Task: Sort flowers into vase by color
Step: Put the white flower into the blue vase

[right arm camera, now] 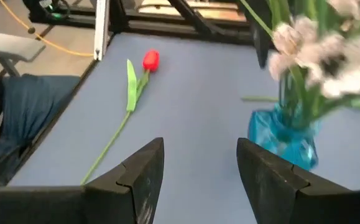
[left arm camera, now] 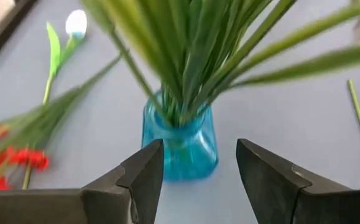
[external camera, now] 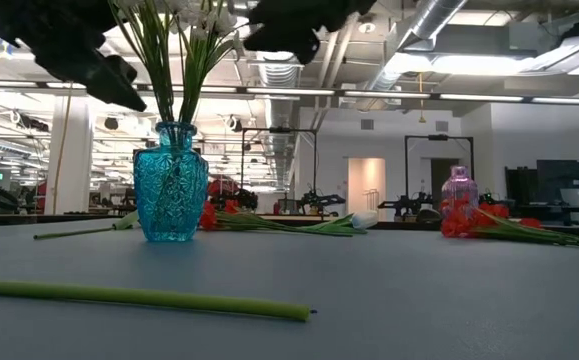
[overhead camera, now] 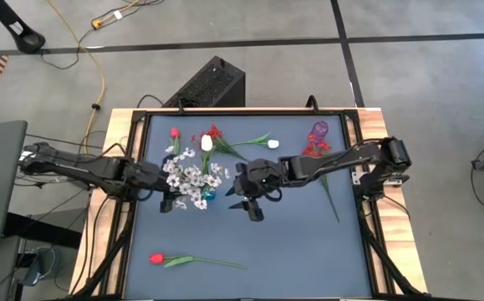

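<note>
- Beside the blue vase [overhead camera: 207, 194], the left gripper [left arm camera: 199, 177] stands wide, empty.
- The right gripper [right arm camera: 199, 174] is wide, empty too.
- Next: retreat straight, avoiding the white sprays [overhead camera: 190, 177].

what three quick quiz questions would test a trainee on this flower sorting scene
1. True or false: the blue vase holds red tulips.
2. Which vase has red flowers beside it: A) blue vase, B) pink vase, C) neither?
3. Fill in: the left gripper is ____ and faces the blue vase.

Key:
1. False; it holds white blossom sprays.
2. B.
3. Open. The right gripper is open too, and a red tulip lies alone near the table's front edge.
</note>
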You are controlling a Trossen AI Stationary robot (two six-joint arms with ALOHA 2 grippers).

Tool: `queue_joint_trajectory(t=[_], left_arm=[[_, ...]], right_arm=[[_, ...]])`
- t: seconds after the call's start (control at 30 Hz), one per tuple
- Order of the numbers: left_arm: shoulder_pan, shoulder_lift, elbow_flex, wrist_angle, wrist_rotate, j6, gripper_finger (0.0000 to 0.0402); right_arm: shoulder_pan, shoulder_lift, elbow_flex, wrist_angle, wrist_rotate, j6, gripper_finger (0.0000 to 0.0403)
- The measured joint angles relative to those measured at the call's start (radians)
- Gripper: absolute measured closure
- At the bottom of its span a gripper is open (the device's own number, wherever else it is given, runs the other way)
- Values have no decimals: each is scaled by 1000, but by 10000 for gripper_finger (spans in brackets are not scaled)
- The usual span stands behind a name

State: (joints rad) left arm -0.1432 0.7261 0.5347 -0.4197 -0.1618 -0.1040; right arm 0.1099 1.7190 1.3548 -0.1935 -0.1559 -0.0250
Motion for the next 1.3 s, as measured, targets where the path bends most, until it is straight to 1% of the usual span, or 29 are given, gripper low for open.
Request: queue_joint_trajectory(t=[0.17, 0.27, 0.33, 0.57, 0.7, 0.8, 0.9, 1.0, 1.07, 1.13, 1.23, 1.3], left_arm=[[0, -1, 42, -147, 0, -73, 211], [0, -1, 45, -197, -5, -113, 211], [0, 0, 45, -207, -18, -127, 211], [0, -21, 45, -212, -22, -122, 211], [0, -53, 45, -212, -23, -118, 211], [0, -97, 45, -212, -27, -118, 211], [0, -145, 45, -216, -64, -128, 211], [0, -188, 45, -220, -107, -142, 211], [0, -205, 45, -220, -128, -142, 211], [0, -218, 45, -219, -145, -140, 211], [0, -217, 45, -218, -176, -135, 211], [0, -216, 45, -217, -187, -126, 211]], right_arm=[[-2, -19, 0, -173, 0, 0, 176], [-16, -14, 0, -256, 1, 7, 176], [-33, -12, -14, -279, 15, 11, 178], [-149, -18, -167, -248, 23, 36, 191], [-269, -13, -217, -181, 23, -29, 201], [-379, -12, -217, -111, 27, -96, 207], [-481, -12, -215, -64, 24, -146, 208], [-572, -12, -216, -53, -27, -238, 208], [-618, 6, -214, -39, -50, -289, 208], [-657, 32, -214, -32, -68, -299, 208], [-698, 101, -192, -8, -104, -323, 208], [-708, 164, -148, -20, -113, -350, 208]])
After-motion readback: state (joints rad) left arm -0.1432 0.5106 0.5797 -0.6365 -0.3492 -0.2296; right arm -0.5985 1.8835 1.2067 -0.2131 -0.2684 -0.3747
